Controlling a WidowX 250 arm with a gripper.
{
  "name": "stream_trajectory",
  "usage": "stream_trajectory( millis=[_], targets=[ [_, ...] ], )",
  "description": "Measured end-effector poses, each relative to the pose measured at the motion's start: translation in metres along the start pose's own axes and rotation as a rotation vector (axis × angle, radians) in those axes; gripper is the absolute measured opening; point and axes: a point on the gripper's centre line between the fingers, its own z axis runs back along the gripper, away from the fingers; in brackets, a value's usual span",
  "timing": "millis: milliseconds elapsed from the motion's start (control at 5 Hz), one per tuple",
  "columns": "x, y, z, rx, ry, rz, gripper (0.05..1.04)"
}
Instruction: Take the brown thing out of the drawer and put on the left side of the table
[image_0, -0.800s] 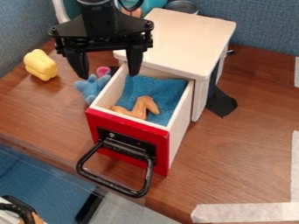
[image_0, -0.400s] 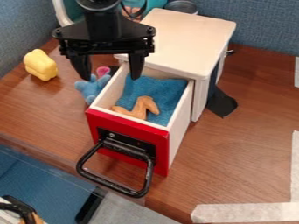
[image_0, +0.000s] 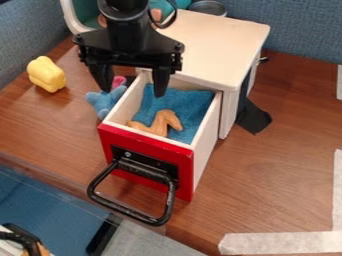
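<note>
Pinch smooth, bent light-brown piece (image_0: 161, 123) near its middle, probably light and stiff, using widely spread black two-finger tool (image_0: 133, 92).

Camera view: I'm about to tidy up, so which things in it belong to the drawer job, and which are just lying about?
For the job:
brown thing
open drawer
table
end effector

Just lying about:
yellow object
blue toy
blue cloth in the drawer

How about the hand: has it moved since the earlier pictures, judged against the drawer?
Yes: the hand has shifted toward the view's right and slightly down the picture, bringing it farther over the open drawer.
</note>
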Motion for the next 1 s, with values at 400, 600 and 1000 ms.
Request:
stream_trajectory(
  millis=[400,600,1000],
  targets=[
    [0.008,-0.008,-0.011,-0.084,0.032,-0.293,0.999],
    [0.006,-0.011,-0.017,-0.108,0.051,-0.390,0.999],
    [0.010,-0.018,-0.021,-0.097,0.026,-0.525,0.999]
  ],
)
